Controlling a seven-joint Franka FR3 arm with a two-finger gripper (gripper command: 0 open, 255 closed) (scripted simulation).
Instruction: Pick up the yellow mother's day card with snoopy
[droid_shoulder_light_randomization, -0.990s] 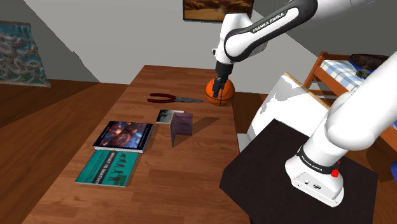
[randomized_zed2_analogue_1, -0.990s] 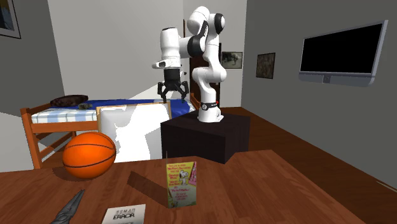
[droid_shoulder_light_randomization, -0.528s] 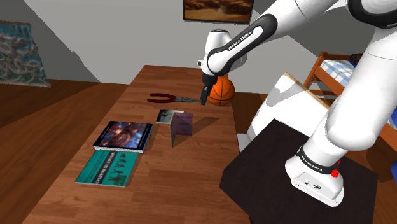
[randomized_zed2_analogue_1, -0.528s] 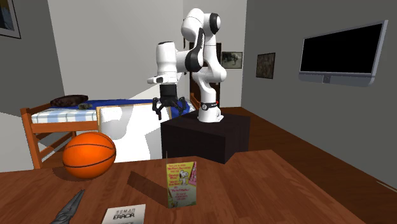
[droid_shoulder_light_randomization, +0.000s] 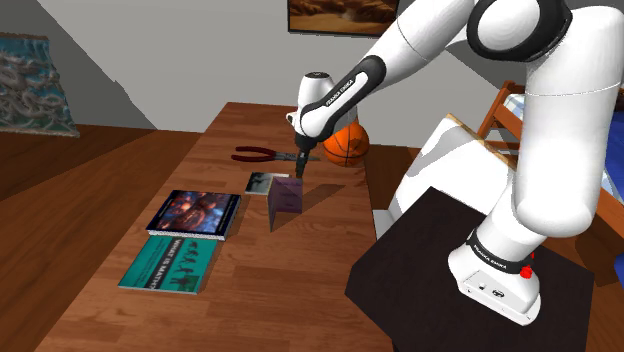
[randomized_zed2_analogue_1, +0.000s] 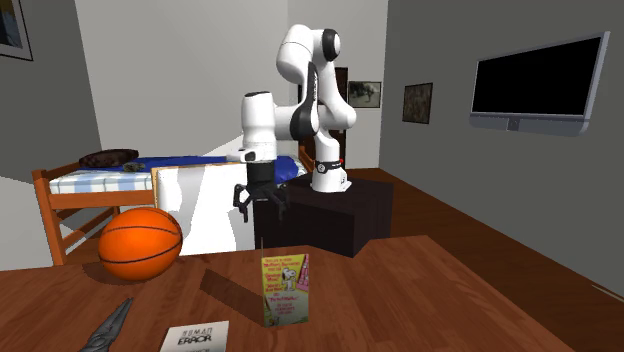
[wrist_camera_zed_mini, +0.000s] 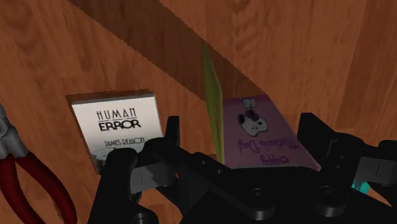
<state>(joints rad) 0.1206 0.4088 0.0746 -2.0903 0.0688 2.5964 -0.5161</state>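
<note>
The card stands upright and folded on the wooden table (droid_shoulder_light_randomization: 300, 280). Its yellow printed face (randomized_zed2_analogue_1: 285, 290) shows in the second exterior view, and its purple back (droid_shoulder_light_randomization: 286, 197) faces the shoulder camera. In the wrist view I look down on its thin top edge (wrist_camera_zed_mini: 212, 95) and on the purple side with Snoopy (wrist_camera_zed_mini: 264, 133). My gripper (droid_shoulder_light_randomization: 300, 166) (randomized_zed2_analogue_1: 260, 201) (wrist_camera_zed_mini: 242, 130) hangs open a little above the card, its fingers (wrist_camera_zed_mini: 172, 127) apart and touching nothing.
An orange basketball (droid_shoulder_light_randomization: 346, 145) (randomized_zed2_analogue_1: 140, 243) sits behind the card, red-handled pliers (droid_shoulder_light_randomization: 263, 155) (wrist_camera_zed_mini: 25, 184) beside it. A "Human Error" book (droid_shoulder_light_randomization: 262, 182) (wrist_camera_zed_mini: 118, 127) lies close to the card. Two more books (droid_shoulder_light_randomization: 195, 212) (droid_shoulder_light_randomization: 170, 265) lie nearer the front. A bed (randomized_zed2_analogue_1: 110, 175) stands past the table.
The arm has swung from over the basketball toward the shoulder view's left and come down, bringing the open gripper above the card. The card and other things have not moved.
</note>
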